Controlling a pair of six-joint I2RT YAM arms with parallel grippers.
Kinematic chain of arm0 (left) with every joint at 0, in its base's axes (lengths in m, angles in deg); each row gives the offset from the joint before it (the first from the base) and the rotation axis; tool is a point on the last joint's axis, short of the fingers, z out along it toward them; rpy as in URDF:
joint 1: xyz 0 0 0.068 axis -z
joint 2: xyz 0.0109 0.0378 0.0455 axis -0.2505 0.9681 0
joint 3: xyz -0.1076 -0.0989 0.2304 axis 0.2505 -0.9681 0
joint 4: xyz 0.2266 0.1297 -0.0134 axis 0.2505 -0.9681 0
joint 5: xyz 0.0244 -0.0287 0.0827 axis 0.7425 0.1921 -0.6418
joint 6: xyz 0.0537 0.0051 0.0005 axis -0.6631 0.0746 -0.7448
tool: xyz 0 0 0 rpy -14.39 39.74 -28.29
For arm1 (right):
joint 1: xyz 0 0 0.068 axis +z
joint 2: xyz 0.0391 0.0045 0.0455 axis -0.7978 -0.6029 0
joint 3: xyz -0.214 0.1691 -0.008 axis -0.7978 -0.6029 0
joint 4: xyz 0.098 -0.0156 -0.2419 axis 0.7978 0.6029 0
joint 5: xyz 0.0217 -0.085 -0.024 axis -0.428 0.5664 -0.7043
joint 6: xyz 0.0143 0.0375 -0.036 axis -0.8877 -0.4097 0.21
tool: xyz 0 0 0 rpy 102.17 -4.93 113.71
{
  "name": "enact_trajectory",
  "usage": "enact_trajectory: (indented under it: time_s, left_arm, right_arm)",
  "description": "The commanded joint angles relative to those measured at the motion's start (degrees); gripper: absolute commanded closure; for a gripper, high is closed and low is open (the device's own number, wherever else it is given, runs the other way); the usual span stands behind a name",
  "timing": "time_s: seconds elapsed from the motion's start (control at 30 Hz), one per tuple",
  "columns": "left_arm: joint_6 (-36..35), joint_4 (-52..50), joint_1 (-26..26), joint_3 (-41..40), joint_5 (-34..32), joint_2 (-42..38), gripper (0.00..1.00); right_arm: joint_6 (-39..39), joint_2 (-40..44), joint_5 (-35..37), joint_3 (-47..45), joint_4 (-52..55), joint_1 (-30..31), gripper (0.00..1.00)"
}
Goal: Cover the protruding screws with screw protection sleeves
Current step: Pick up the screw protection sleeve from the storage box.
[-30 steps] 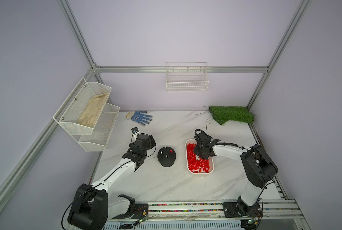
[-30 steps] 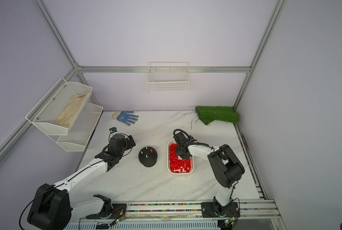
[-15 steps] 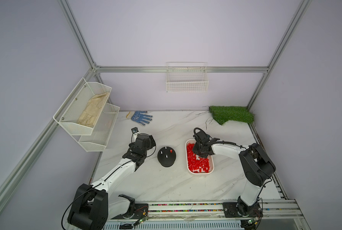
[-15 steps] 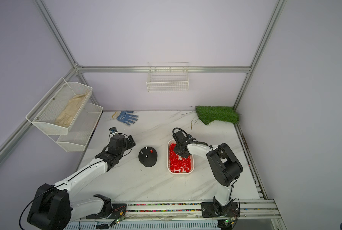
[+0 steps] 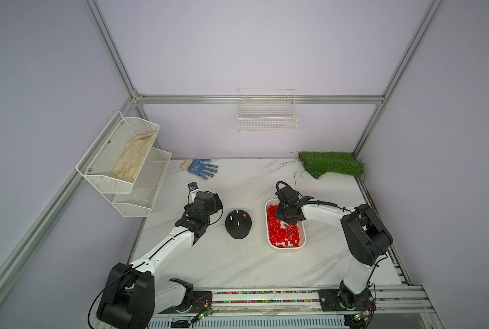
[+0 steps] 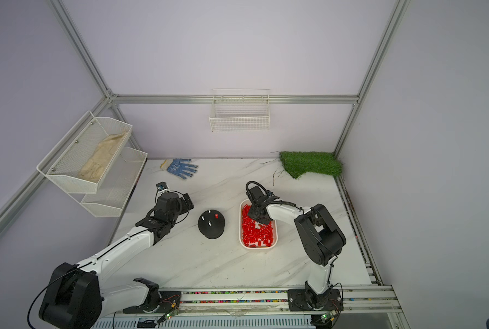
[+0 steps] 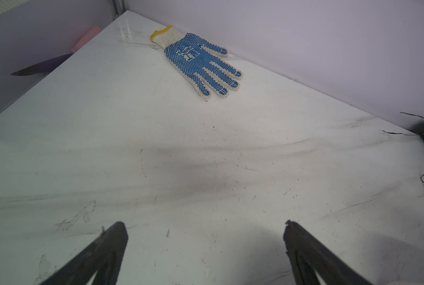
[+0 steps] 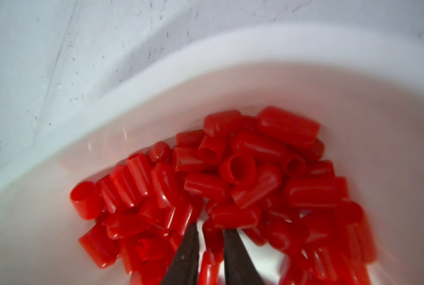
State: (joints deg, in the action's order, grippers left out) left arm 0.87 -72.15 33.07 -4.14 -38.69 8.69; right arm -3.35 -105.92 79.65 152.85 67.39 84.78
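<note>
1 red sleeve point(image 8: 212, 246) btwn R claw point(image 8: 209, 227) tips, in tray point(image 8: 156, 81).

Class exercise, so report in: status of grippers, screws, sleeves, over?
Left gripper open over table. Right gripper in tray among sleeves, jaws narrow, grip unclear. Three screws bare, one capped. Nothing obstructing.

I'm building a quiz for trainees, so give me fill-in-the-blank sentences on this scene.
The sleeves lie in a white ____. On the base, ____ screw is capped. The left gripper is ____, holding nothing.
Missing: tray; one; open.
</note>
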Motion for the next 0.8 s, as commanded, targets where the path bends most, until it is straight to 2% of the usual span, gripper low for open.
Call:
enact_trajectory:
  time_s: [0.0,0.2,0.4,0.77]
  left_arm:
    - [-0.24,1.74,0.32,-0.66,-0.67,-1.35,0.0]
    - [-0.09,1.75,0.26,-0.73,-0.67,-1.2,0.0]
    - [-0.15,1.76,0.26,-0.79,-0.67,-1.43,0.0]
    - [0.55,2.01,0.27,-0.68,0.19,-0.78,0.0]
  right_arm:
    - [2.14,-2.02,1.85,2.31,3.66,-0.39,0.75]
    - [2.7,-2.36,1.5,2.11,3.9,-0.74,0.75]
    - [3.52,-2.81,1.18,1.91,3.77,-1.01,0.81]
    - [8.38,1.78,1.21,2.78,3.77,-0.84,0.84]
